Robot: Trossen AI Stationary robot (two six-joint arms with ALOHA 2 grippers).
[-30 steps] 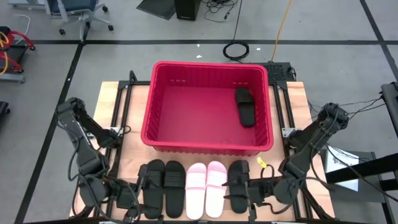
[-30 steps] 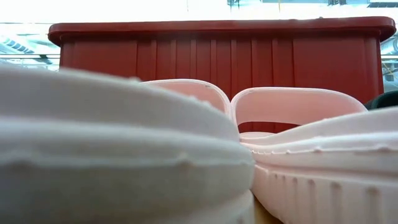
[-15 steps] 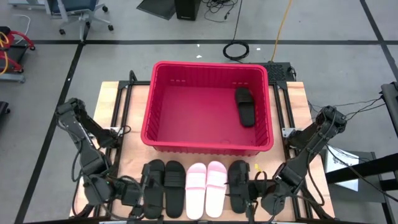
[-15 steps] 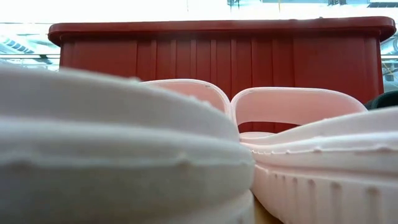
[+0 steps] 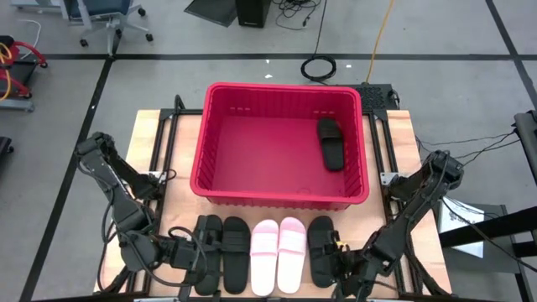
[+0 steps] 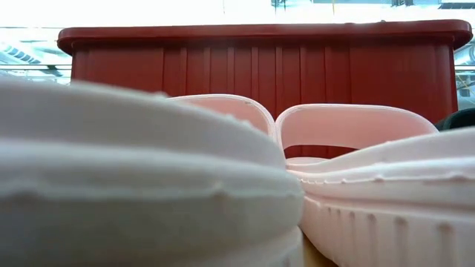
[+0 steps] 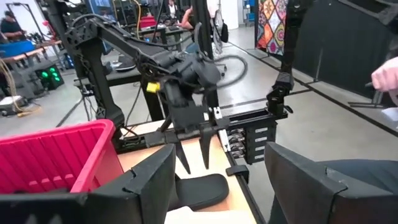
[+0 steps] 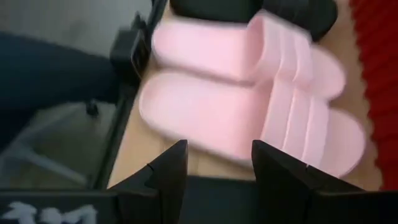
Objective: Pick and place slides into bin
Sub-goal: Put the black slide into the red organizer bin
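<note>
The red bin (image 5: 280,144) stands mid-table with one black slide (image 5: 330,143) lying inside it. Five slides lie sole-down in a row by the near edge: two black (image 5: 221,250), two pink (image 5: 278,254) and one black (image 5: 321,250). My left gripper (image 5: 200,252) is open, high above the leftmost black slide; its wrist view (image 7: 221,180) looks along the row. My right gripper (image 5: 337,263) is open. Its fingers point down just over the rightmost black slide (image 7: 200,190). The right gripper touches no slide; I cannot tell whether the left gripper touches one.
The pink slides (image 6: 223,185) fill the low view, with the bin wall (image 6: 260,67) behind them. A black frame with cables runs along the table's edges (image 5: 382,143). A person's hand (image 7: 385,78) shows beyond the table's right side.
My left gripper has barely moved, staying high above the leftmost black slide. My right gripper has gone toward the near edge and down beside the rightmost black slide. The slides have kept still.
</note>
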